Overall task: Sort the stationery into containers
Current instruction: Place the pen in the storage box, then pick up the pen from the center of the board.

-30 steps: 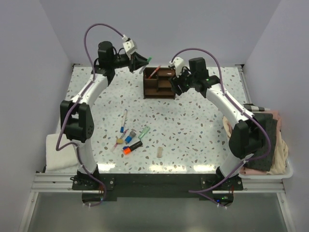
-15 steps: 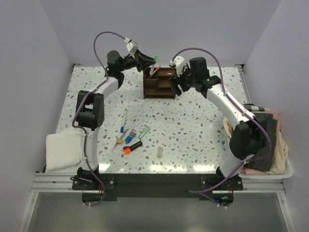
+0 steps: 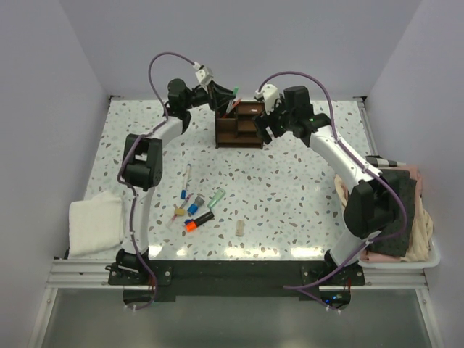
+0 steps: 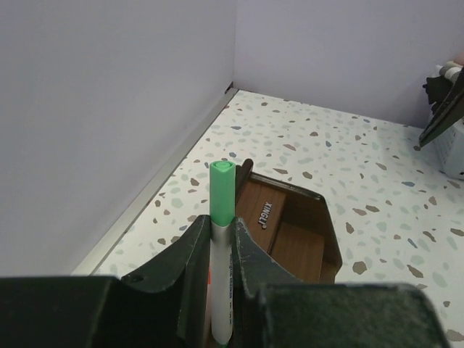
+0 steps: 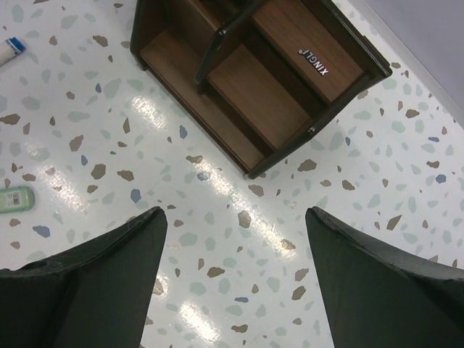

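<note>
You see the dark brown wooden organizer [image 3: 239, 127] at 12 o'clock, upright, open-topped. A green-capped marker [image 4: 222, 190] stands upright, clamped in the left gripper [image 4: 220, 233] at its 11 o'clock. A thin pen [image 3: 186, 176], green marker [image 3: 216, 197], orange-and-black marker [image 3: 198, 221] and tan eraser [image 3: 240, 228] lie loose at 7 o'clock.

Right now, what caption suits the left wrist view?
Left gripper shut on a green-capped marker, its cap pointing up, away from the brown wooden organizer.

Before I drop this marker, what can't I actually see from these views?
Left wrist: the green marker's lower end, hidden between the left fingers.
Top: the organizer's rear-left compartment, beneath those fingers.
Right wrist: organizer's far side, cut by the frame edge.
Top: loose stationery, too small to identify.
</note>
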Tool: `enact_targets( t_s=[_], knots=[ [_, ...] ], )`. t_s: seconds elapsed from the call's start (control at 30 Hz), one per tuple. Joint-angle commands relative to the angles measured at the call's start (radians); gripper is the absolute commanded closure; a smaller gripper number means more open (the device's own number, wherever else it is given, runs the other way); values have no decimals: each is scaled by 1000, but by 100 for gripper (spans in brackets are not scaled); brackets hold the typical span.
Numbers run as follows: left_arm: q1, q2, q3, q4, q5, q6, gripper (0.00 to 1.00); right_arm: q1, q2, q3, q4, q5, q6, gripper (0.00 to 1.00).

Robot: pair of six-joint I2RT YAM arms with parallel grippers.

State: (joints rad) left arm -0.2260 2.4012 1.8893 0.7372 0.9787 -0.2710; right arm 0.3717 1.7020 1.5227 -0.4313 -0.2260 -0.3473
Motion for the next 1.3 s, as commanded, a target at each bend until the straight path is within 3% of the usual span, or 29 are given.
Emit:
enact_targets(
  t_s=[0.0, 0.1, 0.13, 0.4, 0.53, 0.63, 0.67, 0.8, 0.93, 1.07, 1.27],
  knots=[
    [-6, 24, 63, -15, -37, 82, 84, -5, 22, 40, 37, -6, 27, 19],
    [-6, 23, 62, -36, -61, 96, 59, -5, 30, 47, 39, -1, 27, 19],
    [-6, 21, 62, -45, -69, 104, 55, -5, 31, 47, 39, -1, 27, 19],
    [7, -34, 57, -87, -55, 121, 44, -5, 33, 56, 37, -6, 25, 19],
    [43, -207, -10, -117, -40, 131, 39, -5, 24, 56, 39, -18, 25, 19],
    [76, -394, -134, -284, -57, 240, 37, -5, 16, 47, 48, -30, 36, 19],
    [82, -446, -177, -412, -67, 297, 37, -5, 13, 44, 51, -33, 40, 19],
    [80, -709, -506, -671, -144, 577, 36, -4, -4, 19, 66, -39, 44, 19],
    [76, -894, -650, -933, -276, 644, 35, -4, -22, 11, 23, -91, 4, 20],
    [83, -956, -703, -1213, -348, 700, 38, -1, -34, 14, -29, -148, -30, 21],
    [89, -952, -749, -1484, -474, 895, 43, 24, -42, 25, -66, -174, -91, 24]
  ],
)
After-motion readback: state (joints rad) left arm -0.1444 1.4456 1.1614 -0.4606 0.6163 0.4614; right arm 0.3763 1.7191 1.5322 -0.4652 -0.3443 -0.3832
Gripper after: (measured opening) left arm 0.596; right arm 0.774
